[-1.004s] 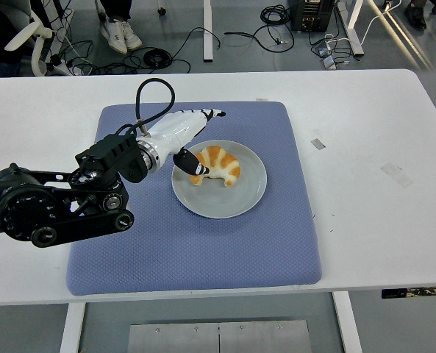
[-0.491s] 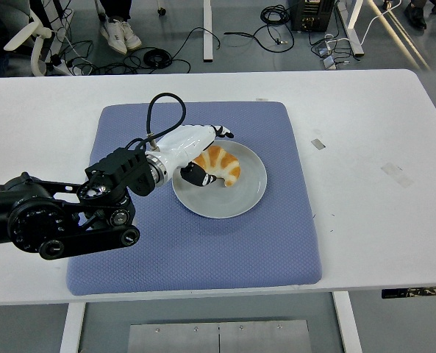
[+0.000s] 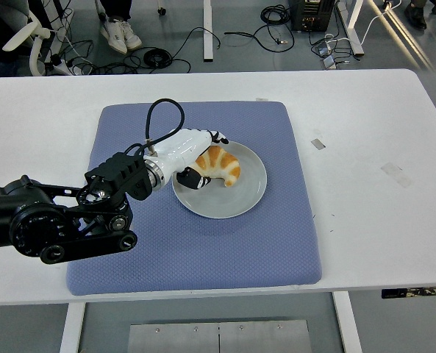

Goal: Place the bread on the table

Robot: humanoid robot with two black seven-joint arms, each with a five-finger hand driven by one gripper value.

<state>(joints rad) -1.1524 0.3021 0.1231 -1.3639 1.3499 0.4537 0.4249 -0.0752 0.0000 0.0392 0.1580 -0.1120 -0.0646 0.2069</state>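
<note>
A blue-grey quilted mat (image 3: pixel 203 243) lies square across the middle of the white table (image 3: pixel 379 220), and on its far half sits a round grey plate (image 3: pixel 243 195), well inside the mat's edges. Out to the right on the bare tabletop there are two small strips of tape, one (image 3: pixel 317 143) just beside the mat's right edge and another (image 3: pixel 396 173) farther right, near the table's side. Beyond the far edge, black cables (image 3: pixel 195 44) snake over the grey floor, a white office chair (image 3: pixel 30 37) stands at the far left, and a person's white sneakers (image 3: pixel 120 33) show just right of it.
</note>
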